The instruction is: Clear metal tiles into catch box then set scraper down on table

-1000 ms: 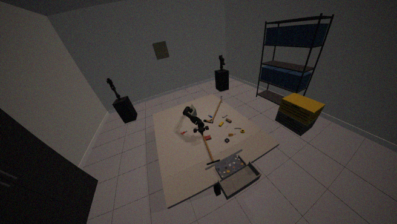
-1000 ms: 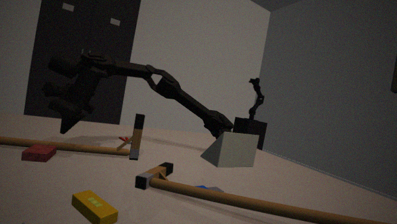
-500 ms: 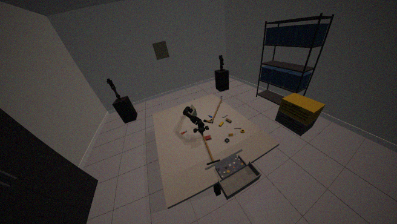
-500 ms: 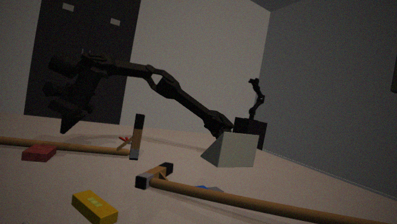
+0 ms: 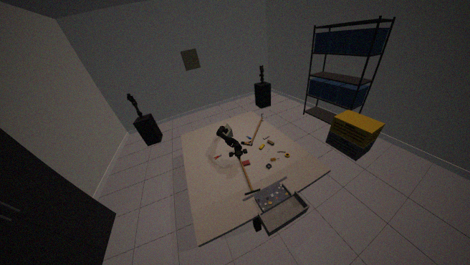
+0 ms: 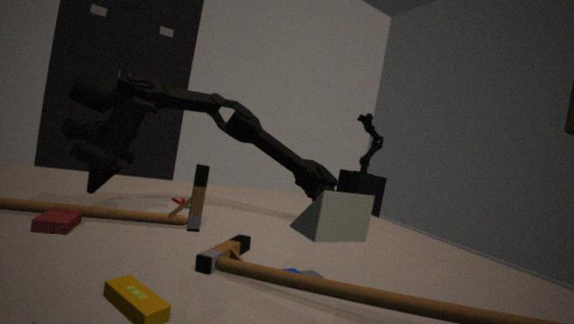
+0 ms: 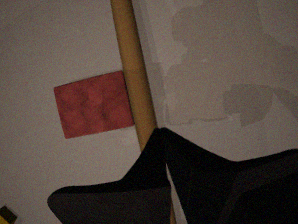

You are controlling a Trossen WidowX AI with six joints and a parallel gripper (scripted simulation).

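My gripper point(image 5: 238, 155) point(image 6: 91, 191) point(image 7: 160, 133) is shut with nothing between its fingertips. It hangs above the handle of a long wooden scraper point(image 5: 245, 175) point(image 6: 118, 214) point(image 7: 135, 75), near the grip end. The scraper lies on the table, its dark blade point(image 5: 252, 192) beside the near edge of the steel plate point(image 5: 266, 191). Several small tiles, pale, orange and dark, are scattered on the plate. The catch box point(image 5: 283, 216) adjoins the plate's far end; no tiles can be made out in it. The fingers hide part of the handle in the wrist view.
A red block point(image 5: 246, 162) point(image 6: 57, 221) point(image 7: 95, 105) lies right beside the handle. A second long-handled tool point(image 5: 256, 131) point(image 6: 350, 293), a yellow block point(image 5: 261, 147) point(image 6: 136, 298), red pliers point(image 5: 217, 157) and a yellow tape roll point(image 5: 286, 155) lie on the table. A pale wedge point(image 6: 346, 216) stands near the arm's base.
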